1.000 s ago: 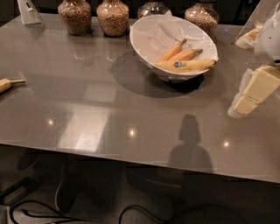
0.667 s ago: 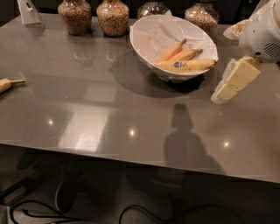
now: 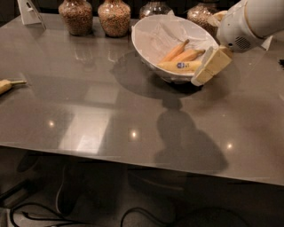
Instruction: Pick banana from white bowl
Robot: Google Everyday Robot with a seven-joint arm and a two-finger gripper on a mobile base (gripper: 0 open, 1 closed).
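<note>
The pick has not happened yet. The banana (image 3: 174, 66), the long pale one with a blue sticker near its middle, lies in the white bowl (image 3: 143, 48), low along the wall that faces the counter's near edge. The bowl stands close to the far edge, somewhat right of the middle. The gripper (image 3: 205, 73) hangs at the bowl's right rim, slanting down toward the near edge, its tip just beside the banana's right end. It holds nothing. It is set wide; whether it touches the rim cannot be told from this angle.

By my reading the approach is nearly done. What is left is to get the gripper over the rim and into the bowl, close on the banana, and lift it out.

Two shorter orange bananas (image 3: 177, 49) lie just behind the target on the crumpled paper lining (image 3: 157, 32), close enough that a careless grasp could catch them as well. The deep bowl wall is the main obstacle, since the banana rests low against it.

Four glass jars stand along the far edge, two brown-filled ones (image 3: 76, 17) left of the bowl and two more partly hidden behind it. A lone banana (image 3: 5, 85) lies at the left edge, well apart, and a small white stand (image 3: 29, 11) sits in the far left corner. The arm's white housing (image 3: 250, 20) hangs over the far right corner.
</note>
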